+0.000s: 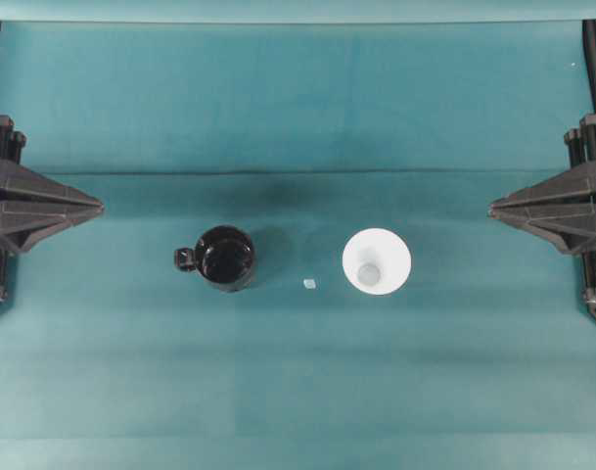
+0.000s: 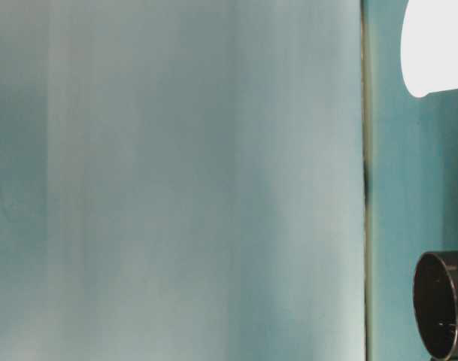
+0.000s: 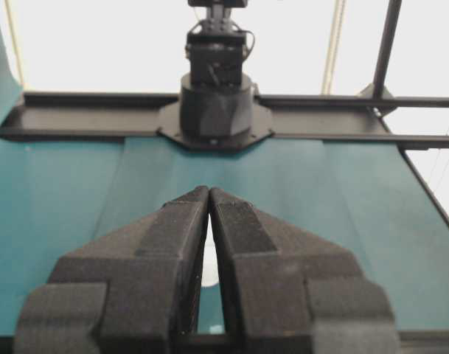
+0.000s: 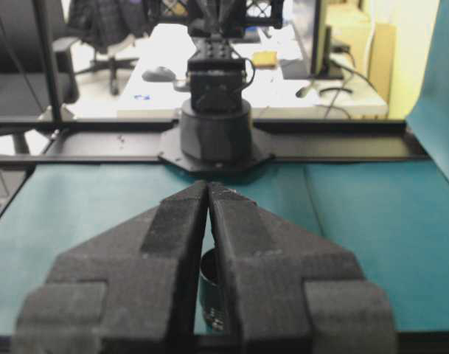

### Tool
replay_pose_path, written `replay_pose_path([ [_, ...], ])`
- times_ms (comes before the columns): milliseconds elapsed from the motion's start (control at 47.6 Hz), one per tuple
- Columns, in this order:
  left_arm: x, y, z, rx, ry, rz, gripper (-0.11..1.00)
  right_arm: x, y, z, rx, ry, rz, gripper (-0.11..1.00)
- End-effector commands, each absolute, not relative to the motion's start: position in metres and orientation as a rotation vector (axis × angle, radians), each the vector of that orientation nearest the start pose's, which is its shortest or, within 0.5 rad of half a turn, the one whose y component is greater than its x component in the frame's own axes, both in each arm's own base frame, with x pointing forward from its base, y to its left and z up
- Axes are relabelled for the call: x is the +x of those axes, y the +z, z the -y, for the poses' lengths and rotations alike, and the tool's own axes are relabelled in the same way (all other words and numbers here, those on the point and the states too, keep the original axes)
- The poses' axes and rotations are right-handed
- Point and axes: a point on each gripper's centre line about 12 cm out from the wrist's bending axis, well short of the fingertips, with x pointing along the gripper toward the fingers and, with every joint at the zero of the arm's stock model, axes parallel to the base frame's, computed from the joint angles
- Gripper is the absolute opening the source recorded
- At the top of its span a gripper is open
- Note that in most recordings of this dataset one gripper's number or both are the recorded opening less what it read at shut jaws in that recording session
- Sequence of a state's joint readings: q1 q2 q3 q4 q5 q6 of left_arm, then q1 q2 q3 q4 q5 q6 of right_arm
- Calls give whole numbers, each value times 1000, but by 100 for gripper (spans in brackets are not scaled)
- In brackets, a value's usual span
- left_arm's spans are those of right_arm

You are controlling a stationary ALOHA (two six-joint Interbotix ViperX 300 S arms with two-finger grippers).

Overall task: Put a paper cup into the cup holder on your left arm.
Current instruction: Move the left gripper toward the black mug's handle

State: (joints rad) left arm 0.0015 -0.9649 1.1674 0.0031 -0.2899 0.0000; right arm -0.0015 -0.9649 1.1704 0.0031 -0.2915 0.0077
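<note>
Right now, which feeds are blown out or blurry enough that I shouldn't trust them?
Table-level view: rotated, soft, paper cup overexposed to a featureless blob. Left wrist view: background blown white; left gripper itself is clear. Right wrist view: mild glare behind the right gripper. Overhead: evenly lit, cup holder sharp.

a teal cloth covers the whole table, creased in a line across its far half, and rises behind as a teal backdrop. beyond the table's black frame rail stands a white desk with a monitor and cables, an office chair to the desk's left. bright light floods in behind.
</note>
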Motion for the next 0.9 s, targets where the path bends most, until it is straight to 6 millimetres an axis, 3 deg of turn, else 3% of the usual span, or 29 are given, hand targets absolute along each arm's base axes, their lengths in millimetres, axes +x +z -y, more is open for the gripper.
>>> replay_pose_path([
  [0,208,297,0,12,-2,55,16,203,294,1,7,-7,68,16],
  [63,212,298,0,12,-2,38,10,205,287,2,27,-10,12,18],
  [126,216,299,0,13,-2,21,3,208,284,2,47,-11,-47,8],
  [336,223,295,0,-4,-2,-14,3,211,275,2,88,-17,-224,-2],
  [651,244,248,0,-96,15,-299,3,213,246,2,144,-37,-431,-2],
  [883,249,225,-3,-96,34,-452,3,218,230,2,181,-52,-520,-2],
])
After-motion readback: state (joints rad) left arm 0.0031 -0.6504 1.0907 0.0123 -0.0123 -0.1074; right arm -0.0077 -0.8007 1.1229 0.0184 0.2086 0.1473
